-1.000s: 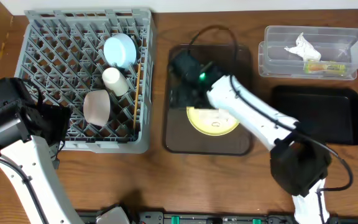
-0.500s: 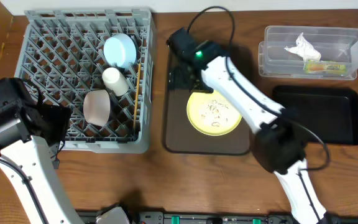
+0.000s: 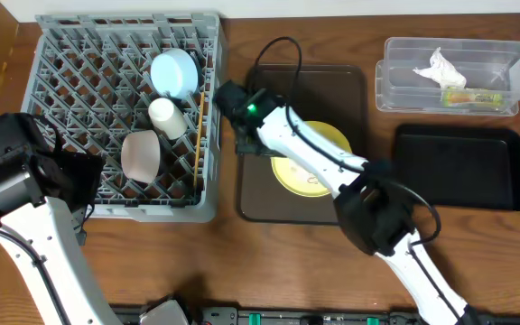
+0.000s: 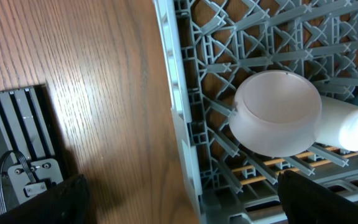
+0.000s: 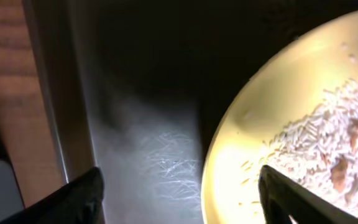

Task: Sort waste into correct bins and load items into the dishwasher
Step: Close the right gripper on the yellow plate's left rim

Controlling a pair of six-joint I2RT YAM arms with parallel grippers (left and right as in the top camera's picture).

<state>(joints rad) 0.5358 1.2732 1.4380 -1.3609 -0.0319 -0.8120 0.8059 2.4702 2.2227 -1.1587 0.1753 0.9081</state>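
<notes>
Your right arm has come down lower over the brown serving tray [image 3: 278, 206] since a second ago, and its wrist sits at the tray's left edge, just beside the dish rack [image 3: 70, 81]. You have the right pincer [image 5: 185, 202] standing open with nothing in it. In its wrist view the dark tray floor and the left rim of the pale yellow plate [image 5: 303, 112] lie between the spread fingers. Rice grains [image 5: 334, 134] are scattered over the plate, which rests on the tray at centre frame in the overhead view.

Your left pincer [image 4: 188, 205] is also open and empty, hovering over the rack's edge at lower left.

Inside the rack you can see the light blue bowl [image 3: 174, 74], the white cup [image 3: 165, 117], the white bowl [image 3: 139, 155] and the chopsticks [image 3: 199, 135].

At upper right on the counter [image 3: 242, 262], the clear tub [image 3: 395, 86] holds the napkin [image 3: 441, 68] and the wrapper [image 3: 470, 96]. The black tray [image 3: 463, 167] lies just below it.
</notes>
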